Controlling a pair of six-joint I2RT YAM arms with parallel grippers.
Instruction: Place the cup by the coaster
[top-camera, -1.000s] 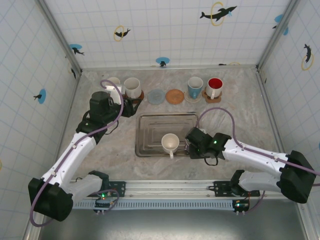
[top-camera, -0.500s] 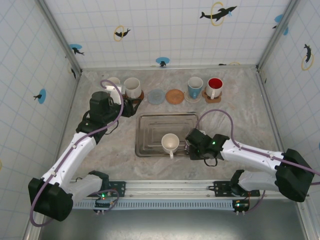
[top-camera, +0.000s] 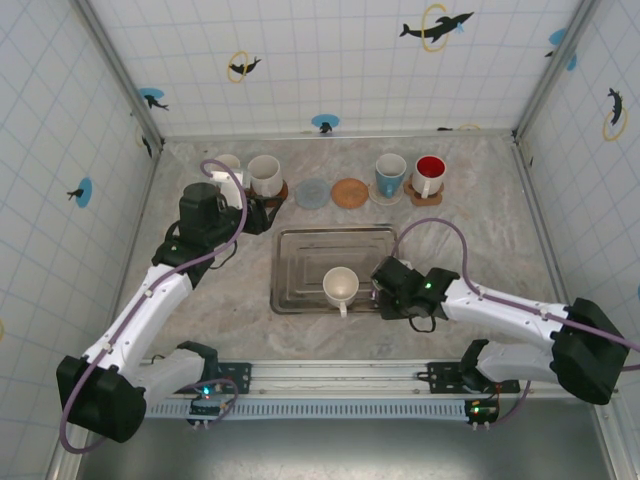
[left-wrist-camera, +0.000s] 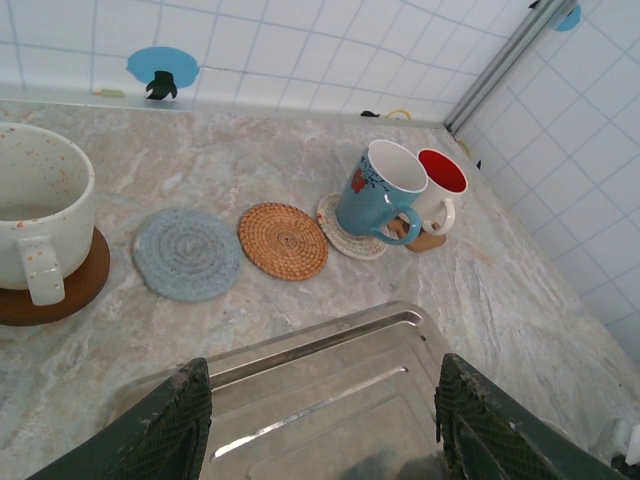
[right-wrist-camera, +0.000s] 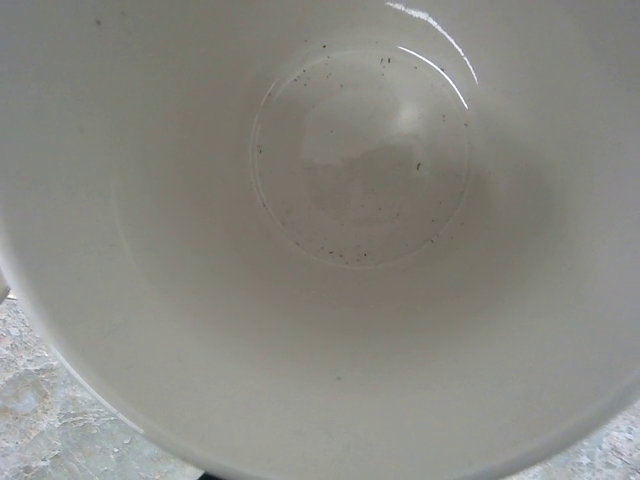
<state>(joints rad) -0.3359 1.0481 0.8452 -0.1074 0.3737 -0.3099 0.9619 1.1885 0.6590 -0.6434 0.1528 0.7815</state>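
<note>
A plain white cup stands upright in the metal tray, handle toward the near edge. My right gripper grips the rim of a second white cup. The right wrist view looks straight down into the second cup, and the fingers are hidden there. Two bare coasters lie at the back: a grey-blue coaster and an orange woven coaster. My left gripper hangs open over the tray's far left corner, holding nothing.
A speckled white mug sits on a brown coaster at back left, another white mug beside it. A blue mug and a red-lined mug sit on coasters at back right. Tiled walls enclose the table.
The right gripper has lowered a little and closed on the second cup's rim. The other cup, the left arm and everything else have stayed put.
</note>
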